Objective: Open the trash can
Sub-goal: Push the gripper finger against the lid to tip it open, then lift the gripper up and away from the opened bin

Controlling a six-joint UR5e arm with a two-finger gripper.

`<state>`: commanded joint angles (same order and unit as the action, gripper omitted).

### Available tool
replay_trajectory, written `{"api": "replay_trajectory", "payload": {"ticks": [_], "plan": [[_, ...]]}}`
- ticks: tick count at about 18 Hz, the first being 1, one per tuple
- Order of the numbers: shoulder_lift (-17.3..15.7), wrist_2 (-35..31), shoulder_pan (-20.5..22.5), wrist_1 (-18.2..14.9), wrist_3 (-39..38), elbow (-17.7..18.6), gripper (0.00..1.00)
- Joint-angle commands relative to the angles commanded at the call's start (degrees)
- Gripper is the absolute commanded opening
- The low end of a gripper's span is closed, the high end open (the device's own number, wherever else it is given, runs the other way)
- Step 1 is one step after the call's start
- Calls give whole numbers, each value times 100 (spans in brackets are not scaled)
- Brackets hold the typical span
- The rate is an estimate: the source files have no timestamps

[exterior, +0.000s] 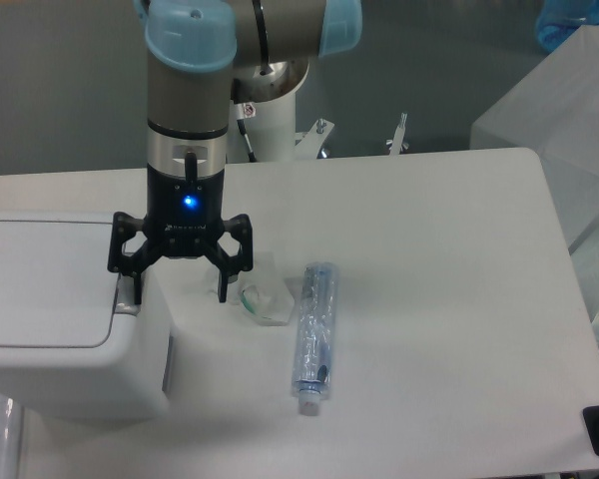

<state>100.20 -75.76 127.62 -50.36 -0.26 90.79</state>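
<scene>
Claw (178, 293) spread wide, holding nothing, pointing down over the right end of the trash can (70, 319). One fingertip (134, 296) sits at the grey button by the lid's right edge, other fingertip over the bench just right of the can. Trash can at the bench's (439, 299) left edge, lid shut. Crumpled wrapper (266, 299) and clear bottle (313, 335) lie right of the can.

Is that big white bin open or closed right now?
Closed: the bin has its lid lying flat. The open gripper hangs over its right edge.
</scene>
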Motion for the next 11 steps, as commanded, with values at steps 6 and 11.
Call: {"api": "replay_trajectory", "payload": {"ticks": [6,11], "plan": [[-35,0,0,26,18,-96,100],[-18,-9,298,26,149,-640,100]]}}
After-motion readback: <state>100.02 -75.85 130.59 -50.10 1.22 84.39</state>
